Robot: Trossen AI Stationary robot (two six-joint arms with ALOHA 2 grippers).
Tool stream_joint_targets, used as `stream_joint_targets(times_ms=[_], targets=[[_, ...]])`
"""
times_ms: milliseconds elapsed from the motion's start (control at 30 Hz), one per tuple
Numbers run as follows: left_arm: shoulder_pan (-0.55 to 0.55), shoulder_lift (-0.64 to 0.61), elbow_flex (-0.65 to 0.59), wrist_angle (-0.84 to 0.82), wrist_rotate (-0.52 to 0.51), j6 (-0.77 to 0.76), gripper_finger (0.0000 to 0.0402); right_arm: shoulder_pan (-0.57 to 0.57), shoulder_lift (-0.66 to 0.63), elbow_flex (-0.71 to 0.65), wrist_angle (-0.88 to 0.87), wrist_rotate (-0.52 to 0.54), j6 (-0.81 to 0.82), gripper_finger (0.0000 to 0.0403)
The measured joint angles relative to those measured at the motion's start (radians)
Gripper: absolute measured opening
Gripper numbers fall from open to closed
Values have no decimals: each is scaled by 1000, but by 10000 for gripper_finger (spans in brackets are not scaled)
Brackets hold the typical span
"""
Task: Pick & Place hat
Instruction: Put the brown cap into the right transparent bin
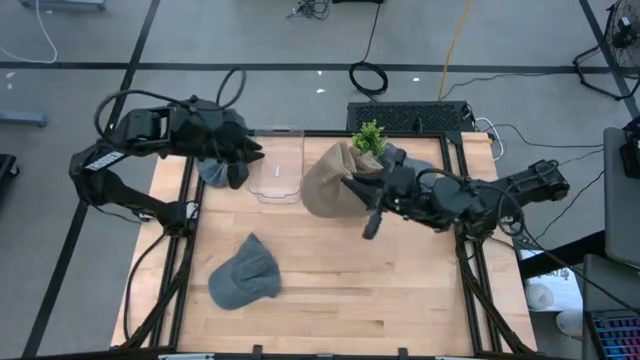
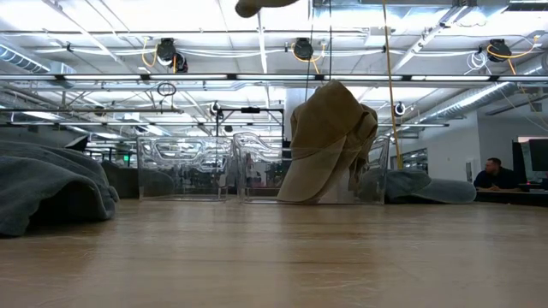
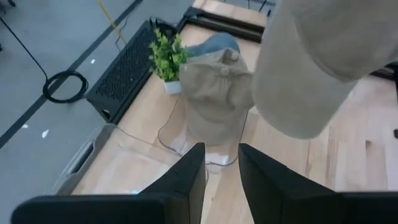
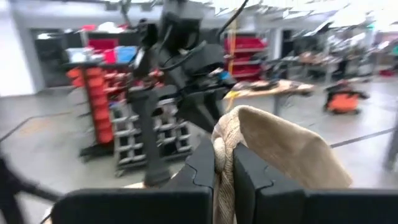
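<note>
- My right pincer [image 1: 352,186] was clamped shut on the tan hat [image 1: 325,180]. The right wrist view showed both fingers pinching a fold of its cloth, so the hat hung from one edge and drooped as a loose sack.
- That hat was the task's thing as I judged it. It hung high above the back middle of the bench [image 1: 380,290], just beside the clear container [image 1: 280,165] and in front of the small plant [image 1: 369,137].
- From the low view I could tell that its lower edge hung well off the bench.
- The pinch on the rim looked chosen to leave the crown free to drop into a spot, and the container was the likely place.
- My right arm reached in high from the right side, forearm nearly level, wrist pointed at the container.
- My left pincer [image 1: 238,165] waited at the back left, above a blue-grey hat [image 1: 212,172]. Its fingers were a little apart with nothing between them.
- My left arm was folded back with the elbow out past the bench edge, well clear of the right arm.
- A second grey hat [image 1: 245,272] lay flat at the front left, well apart from both pincers.
</note>
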Motion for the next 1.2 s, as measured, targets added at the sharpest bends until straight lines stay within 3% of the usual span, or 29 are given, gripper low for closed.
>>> stream_joint_targets(times_ms=[267,733,1200], targets=[[1,-38,-1,2,-17,0,102,0,105,0,149,174,-144,10],[2,-57,-1,4,-27,8,102,-170,164,0,99,141,-151,10],[2,-57,-1,6,-27,39,102,-287,212,-1,-143,92,81,10]])
